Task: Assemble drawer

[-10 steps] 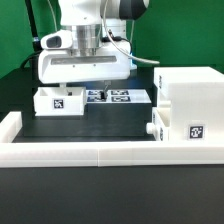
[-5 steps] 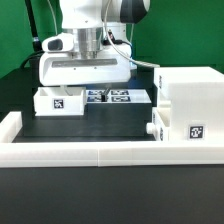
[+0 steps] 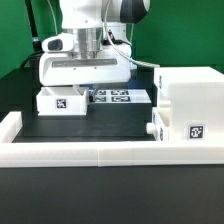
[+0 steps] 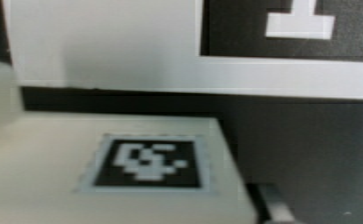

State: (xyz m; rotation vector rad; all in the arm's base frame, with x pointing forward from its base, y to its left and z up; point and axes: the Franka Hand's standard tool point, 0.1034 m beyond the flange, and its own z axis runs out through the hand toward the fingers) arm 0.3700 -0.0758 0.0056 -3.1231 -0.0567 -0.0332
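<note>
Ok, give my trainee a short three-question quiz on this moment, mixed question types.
1. True or false: the large white boxy plastic housing stands on the exterior view's right of the black mat.
2. Multiple choice: the small white plastic tray with a black-and-white tag under the arm lies A) inside the housing, B) apart from the housing, on the exterior view's left, C) on top of the white border rail.
3. Short answer: can you tell from either view whether the gripper is open or shut?

Key: 1 true. 2 B. 3 Yes; in the exterior view the fingers show below the hand, nearly shut at the tray's right wall, and the wrist view shows a fingertip, tags and black and white surfaces.
</note>
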